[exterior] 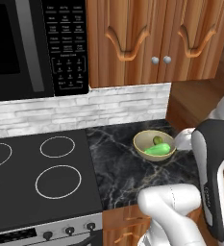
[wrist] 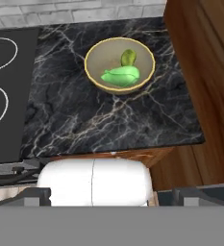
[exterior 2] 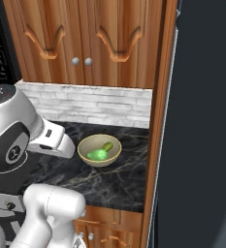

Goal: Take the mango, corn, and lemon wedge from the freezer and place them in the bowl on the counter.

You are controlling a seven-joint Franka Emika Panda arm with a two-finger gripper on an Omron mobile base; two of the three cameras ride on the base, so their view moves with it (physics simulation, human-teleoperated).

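Bowl (wrist: 119, 65) near the stove holds the lemon wedge (wrist: 128, 57) and a green item (wrist: 120, 76); with jaws wide and empty, fetch the remaining item next from the freezer (exterior 2: 201, 121).

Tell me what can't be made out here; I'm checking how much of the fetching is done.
- Freezer: right base view shows just a dark slab, cut off by the right edge; its inside is hidden.
- Bowl: holds a bright green item and the lemon wedge; anything beneath them is covered.
- Corn: cannot tell where it is.
- Gripper: hand view shows just two dark tips at the bottom; nothing sits between them.
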